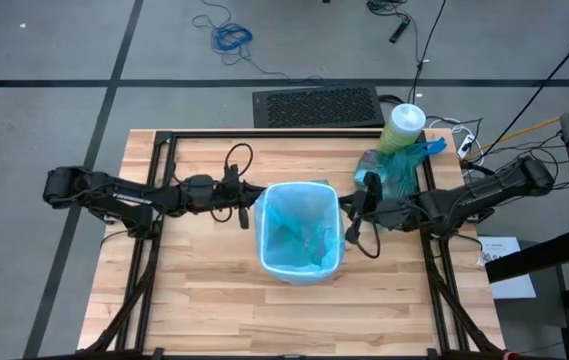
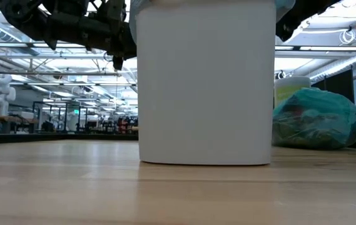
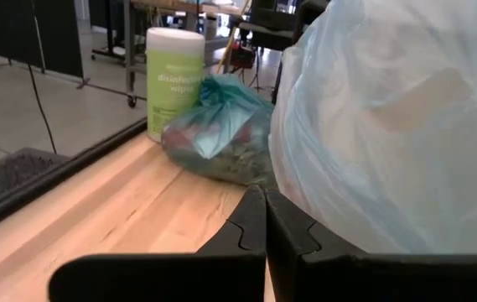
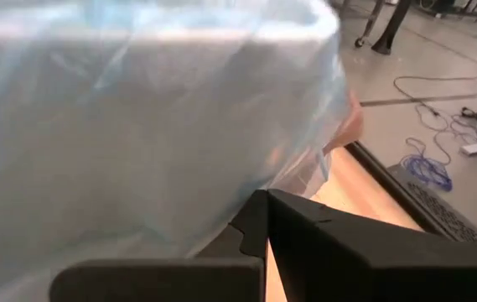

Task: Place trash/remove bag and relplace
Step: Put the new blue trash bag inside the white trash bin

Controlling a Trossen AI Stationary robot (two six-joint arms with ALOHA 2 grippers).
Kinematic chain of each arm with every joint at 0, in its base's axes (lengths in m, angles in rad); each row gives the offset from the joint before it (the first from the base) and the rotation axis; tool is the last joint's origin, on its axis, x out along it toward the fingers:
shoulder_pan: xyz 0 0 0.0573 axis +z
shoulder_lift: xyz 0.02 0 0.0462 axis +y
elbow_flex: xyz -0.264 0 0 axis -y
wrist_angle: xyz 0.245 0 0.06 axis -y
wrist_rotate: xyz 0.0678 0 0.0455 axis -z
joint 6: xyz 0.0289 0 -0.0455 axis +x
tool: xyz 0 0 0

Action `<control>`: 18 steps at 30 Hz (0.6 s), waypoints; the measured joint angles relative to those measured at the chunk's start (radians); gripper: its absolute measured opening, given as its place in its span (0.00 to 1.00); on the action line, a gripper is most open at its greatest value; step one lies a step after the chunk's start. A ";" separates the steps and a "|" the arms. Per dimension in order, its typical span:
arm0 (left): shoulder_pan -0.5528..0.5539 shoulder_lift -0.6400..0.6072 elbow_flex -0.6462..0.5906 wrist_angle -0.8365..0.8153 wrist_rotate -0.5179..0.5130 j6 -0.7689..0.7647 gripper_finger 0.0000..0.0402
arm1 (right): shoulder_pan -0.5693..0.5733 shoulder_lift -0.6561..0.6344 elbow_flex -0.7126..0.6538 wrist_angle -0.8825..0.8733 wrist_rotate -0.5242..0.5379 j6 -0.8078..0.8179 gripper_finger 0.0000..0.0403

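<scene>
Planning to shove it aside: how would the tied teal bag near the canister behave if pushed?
The teal bag looks soft and lumpy, so it would probably deform and drag, not roll. Its thin, crinkly plastic suggests it may be slippery and easy to tear.

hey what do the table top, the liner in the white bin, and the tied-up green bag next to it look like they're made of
Table top: pale wood planks with a smooth finish; seams and grain show. Liner: thin, see-through pale blue plastic film, crinkled and slightly shiny, folded over the bin rim. Green bag: thin teal plastic, wrinkled, glossy, translucent enough to show dark shapes inside. The bin itself looks like matte white plastic, though that is less certain.
</scene>
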 joint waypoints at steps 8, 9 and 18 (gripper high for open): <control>0.003 -0.118 0.000 -0.102 -0.025 0.067 0.00 | 0.003 -0.148 0.000 -0.071 0.008 -0.039 0.00; 0.002 -0.142 0.000 -0.132 -0.025 0.068 0.00 | 0.007 -0.166 0.000 -0.090 0.008 -0.034 0.00; -0.145 -0.298 0.000 -0.267 -0.009 0.025 0.00 | 0.189 -0.181 0.000 -0.208 0.018 0.100 0.00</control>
